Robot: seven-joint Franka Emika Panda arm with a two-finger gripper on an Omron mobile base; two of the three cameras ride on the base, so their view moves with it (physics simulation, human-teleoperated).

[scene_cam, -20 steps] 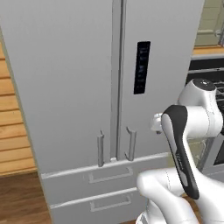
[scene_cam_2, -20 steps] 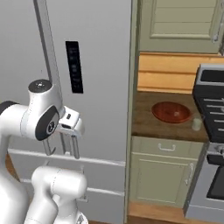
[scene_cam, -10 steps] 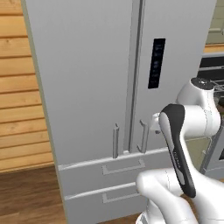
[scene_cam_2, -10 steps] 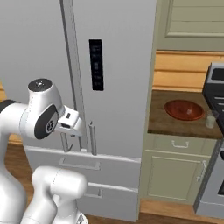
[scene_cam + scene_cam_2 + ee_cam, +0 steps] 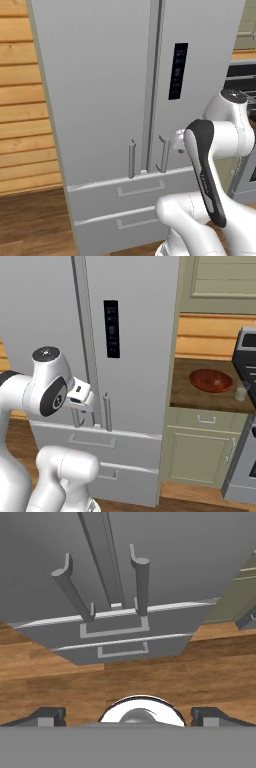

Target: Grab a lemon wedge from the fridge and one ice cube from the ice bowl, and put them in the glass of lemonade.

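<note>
- While the fridge [image 5: 115,90] stands shut straight ahead of us, the lemon wedge would be behind its doors, unseen.
- Its two bar handles [image 5: 141,582] run upright on either side of the centre seam, beyond our jaws, apart from them.
- The ice bowl [image 5: 211,380] and glass of lemonade [image 5: 241,391] sit on the surface far to the right.
- Our gripper [image 5: 128,716] carries its jaws wide, holding nothing.

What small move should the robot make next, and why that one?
Probably move the open hand forward to one of the fridge door handles. Both doors look closed, the hand holds nothing and is apart from the handles, and the ice bowl and glass of lemonade wait on the counter.
</note>
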